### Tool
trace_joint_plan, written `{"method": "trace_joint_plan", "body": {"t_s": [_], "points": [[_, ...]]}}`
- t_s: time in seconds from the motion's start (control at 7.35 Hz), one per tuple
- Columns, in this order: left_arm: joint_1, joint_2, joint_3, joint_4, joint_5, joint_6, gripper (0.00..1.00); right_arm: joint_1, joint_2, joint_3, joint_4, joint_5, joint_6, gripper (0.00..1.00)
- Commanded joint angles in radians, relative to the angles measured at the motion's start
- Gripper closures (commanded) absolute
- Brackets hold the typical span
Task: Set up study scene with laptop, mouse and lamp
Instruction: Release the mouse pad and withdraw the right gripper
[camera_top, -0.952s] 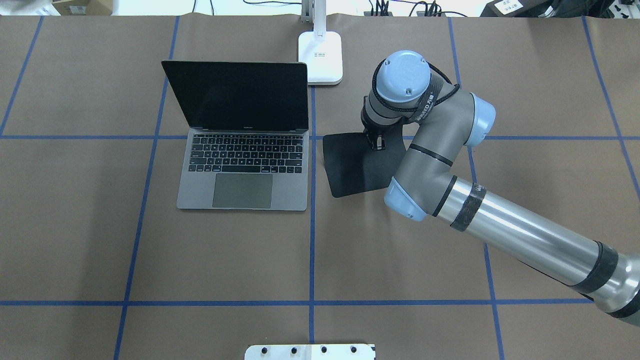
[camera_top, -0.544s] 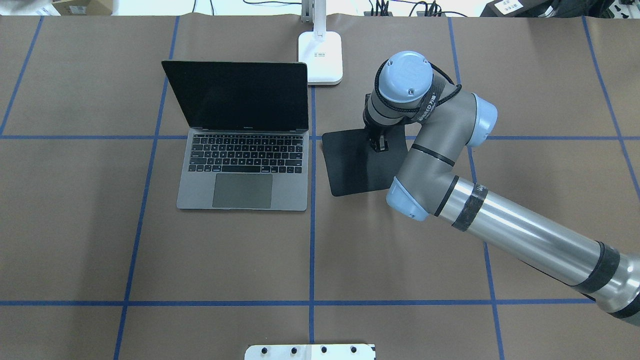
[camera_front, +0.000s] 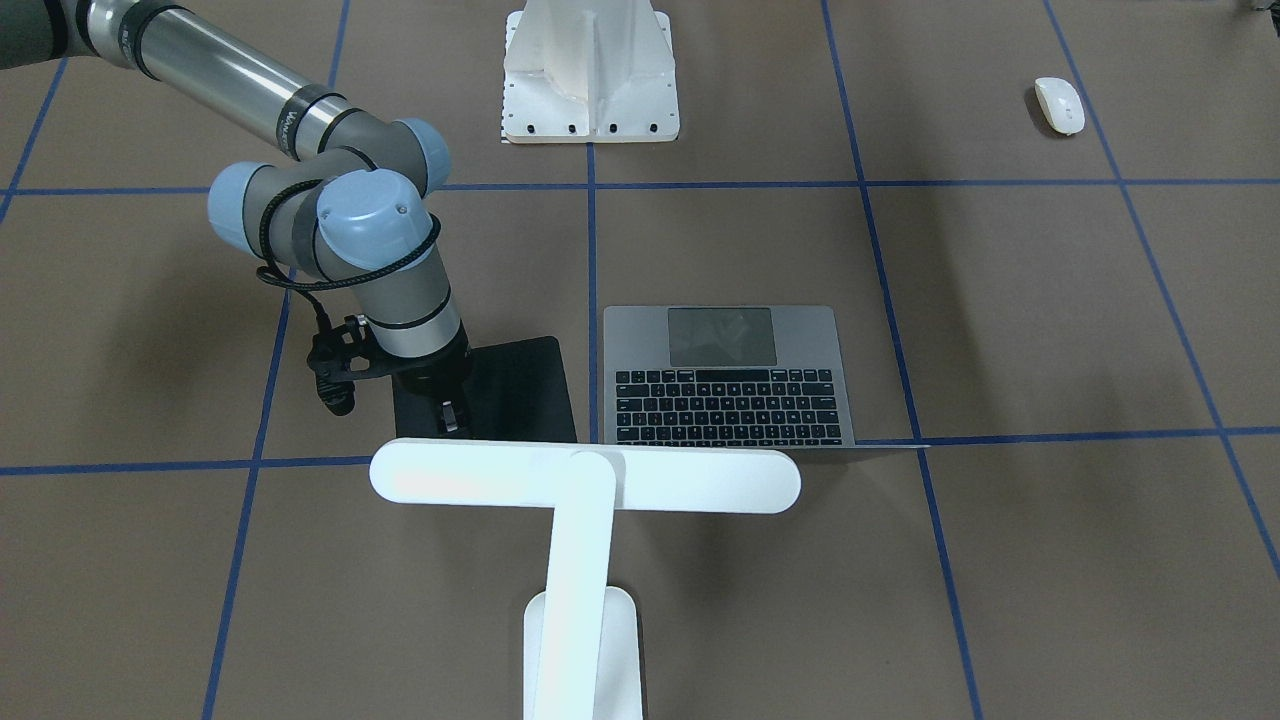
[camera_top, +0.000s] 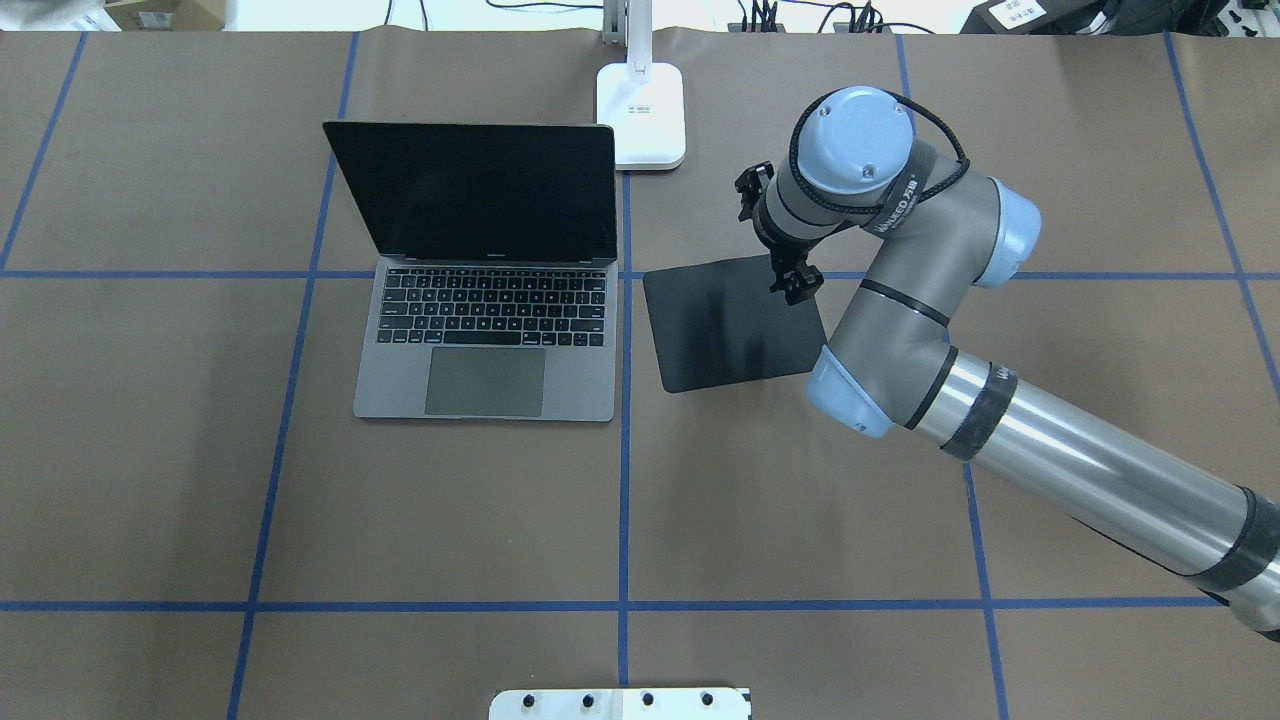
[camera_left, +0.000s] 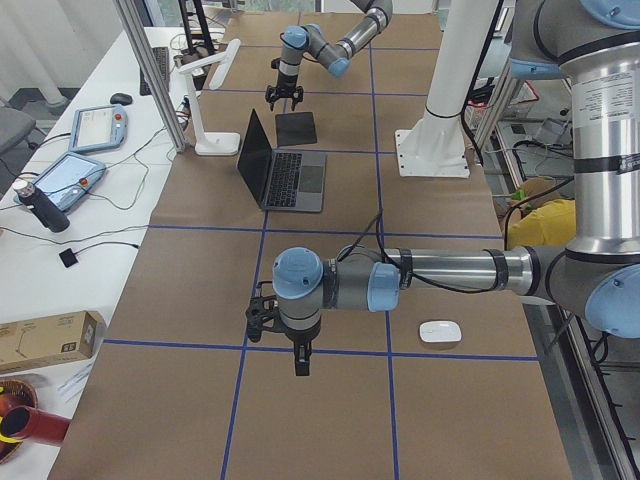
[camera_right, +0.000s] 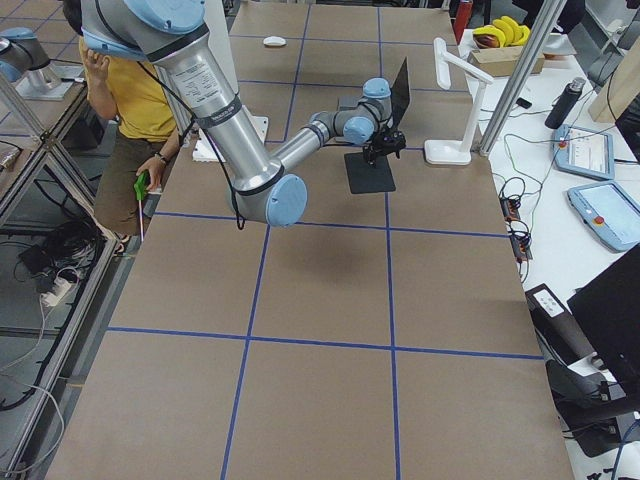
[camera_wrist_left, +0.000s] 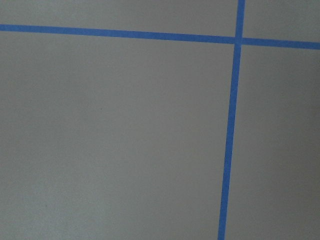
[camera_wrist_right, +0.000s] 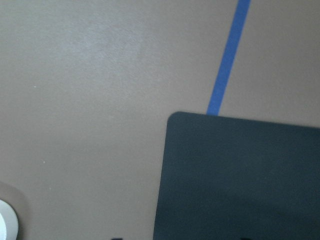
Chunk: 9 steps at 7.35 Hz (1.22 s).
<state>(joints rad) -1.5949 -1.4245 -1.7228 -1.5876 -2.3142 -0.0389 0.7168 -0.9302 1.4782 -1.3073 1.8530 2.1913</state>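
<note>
Nearest the robot, the small glossy white oval mouse lies on the brown paper-covered table, on the robot's left side and well apart from the other items. The left gripper hangs over bare table near it; how far its jaws stand apart cannot be told. Mid-table, the slim grey metal laptop stands open with a dark screen, and the flat black square pad lies just beside it. The right gripper hovers over the pad's far right corner with nothing seen in it; wide or narrow, the views do not show. At the far edge stands the white T-shaped desk lamp. The pad appears placed and the mouse looks to be the outstanding item. The next move likely calls for a low, wide grasp across its slippery sides, then a carry to the pad.
</note>
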Motion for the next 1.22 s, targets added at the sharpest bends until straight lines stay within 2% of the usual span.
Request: {"method": "trace_joint_plan", "body": {"t_s": [0.0, 0.14, 0.41, 0.54, 0.82, 0.95, 1.09], "points": [[0.006, -0.028, -0.011, -0.041, -0.001, 0.001, 0.00, 0.038, -0.093, 0.083, -0.004, 0.020, -0.285, 0.00], [0.007, -0.028, -0.014, -0.048, -0.004, 0.008, 0.00, 0.071, -0.143, 0.121, -0.003, 0.069, -0.418, 0.00], [0.009, 0.018, -0.026, -0.142, -0.004, 0.013, 0.00, 0.189, -0.275, 0.198, -0.004, 0.229, -0.751, 0.00], [0.012, 0.050, -0.027, -0.248, -0.028, 0.007, 0.00, 0.246, -0.348, 0.232, -0.004, 0.267, -0.857, 0.00], [0.048, 0.076, -0.029, -0.295, -0.257, -0.001, 0.00, 0.343, -0.496, 0.269, -0.004, 0.296, -1.137, 0.00], [0.061, 0.088, -0.056, -0.301, -0.275, -0.045, 0.00, 0.393, -0.566, 0.275, -0.004, 0.313, -1.300, 0.00], [0.135, 0.137, -0.093, -0.358, -0.242, -0.129, 0.00, 0.450, -0.635, 0.274, -0.004, 0.340, -1.488, 0.00]]}}
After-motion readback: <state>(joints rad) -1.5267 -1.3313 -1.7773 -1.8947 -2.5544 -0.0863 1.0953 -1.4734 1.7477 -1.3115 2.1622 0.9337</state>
